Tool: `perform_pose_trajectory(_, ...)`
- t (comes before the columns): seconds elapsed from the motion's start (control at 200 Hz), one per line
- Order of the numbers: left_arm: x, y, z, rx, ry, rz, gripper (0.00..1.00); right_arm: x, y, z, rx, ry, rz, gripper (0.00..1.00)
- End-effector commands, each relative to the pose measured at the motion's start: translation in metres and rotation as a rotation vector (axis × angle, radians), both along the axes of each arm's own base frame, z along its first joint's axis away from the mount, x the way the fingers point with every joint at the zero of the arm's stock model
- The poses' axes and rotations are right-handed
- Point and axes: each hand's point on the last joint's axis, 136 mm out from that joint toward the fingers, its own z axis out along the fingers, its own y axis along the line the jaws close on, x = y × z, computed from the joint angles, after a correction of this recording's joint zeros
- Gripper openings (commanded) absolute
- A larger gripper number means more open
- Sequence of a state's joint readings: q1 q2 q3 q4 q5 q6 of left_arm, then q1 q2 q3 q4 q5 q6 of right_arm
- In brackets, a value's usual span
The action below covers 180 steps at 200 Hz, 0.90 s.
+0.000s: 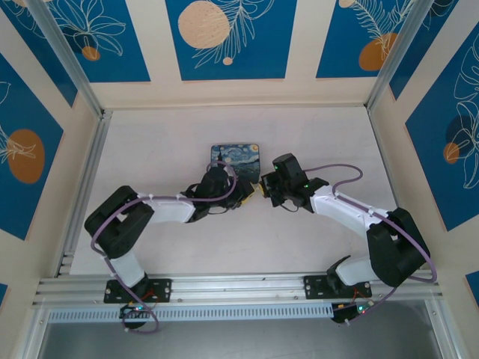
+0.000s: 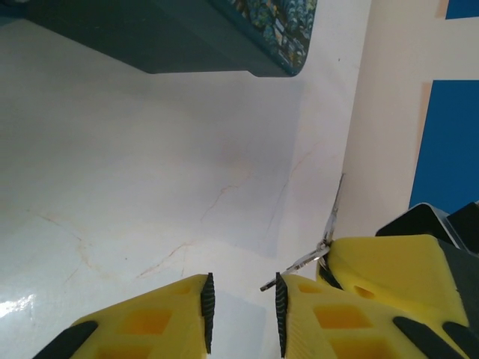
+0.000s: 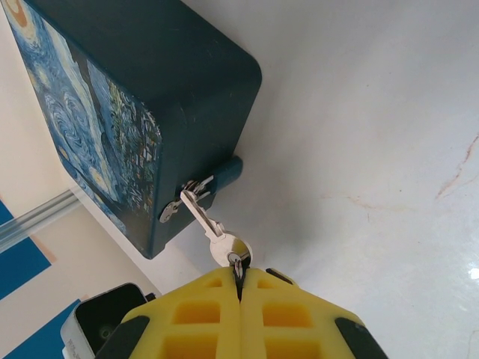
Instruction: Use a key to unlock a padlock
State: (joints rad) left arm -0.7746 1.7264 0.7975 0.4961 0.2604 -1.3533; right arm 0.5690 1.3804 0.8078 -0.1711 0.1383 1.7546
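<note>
My right gripper (image 3: pixel 240 278) is shut on the head end of the small silvery key (image 3: pixel 213 228). The key's blade slants up toward the metal latch (image 3: pixel 187 196) on the front of the blue swirl-painted box (image 3: pixel 135 97), and its tip is still short of it. The blue padlock shows at the latch. In the left wrist view the key (image 2: pixel 323 247) sticks out of the right gripper's yellow finger (image 2: pixel 389 277), with one thin end reaching my left fingertip. My left gripper (image 2: pixel 243 278) stands narrowly open with nothing between its pads, just left of the right gripper. From above, both grippers (image 1: pixel 253 193) meet in front of the box (image 1: pixel 236 158).
The box stands at the middle back of the white table (image 1: pixel 165 142). Blue-and-cream panel walls (image 1: pixel 224 37) enclose three sides. An aluminium rail (image 1: pixel 224 288) runs along the near edge by the arm bases. Bare table lies left and right of the grippers.
</note>
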Motion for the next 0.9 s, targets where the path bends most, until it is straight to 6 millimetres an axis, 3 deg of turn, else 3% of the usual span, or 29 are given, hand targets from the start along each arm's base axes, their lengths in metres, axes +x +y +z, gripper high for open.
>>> perform_pose_trajectory(0.0,0.0065,-0.0117,0.0126,-0.027,-0.048,-0.008,0.27,0.0021,0.0029,0.0015,0.02,0.009,-0.003,0.0)
perform_pose_trajectory(0.175,0.008,-0.0142,0.0148,-0.035,-0.053,-0.008,0.24,0.0019,0.0034,-0.0003,0.02,0.014,0.003,0.0)
perform_pose_trajectory(0.445,0.0108,-0.0168,0.0185,-0.046,-0.065,-0.006,0.29,-0.0001,0.0042,-0.0048,0.025,0.028,0.007,0.0)
perform_pose_trajectory(0.895,0.0104,-0.0179,0.0177,-0.046,-0.065,-0.005,0.14,0.0,0.0048,-0.0048,0.027,0.029,0.006,0.0)
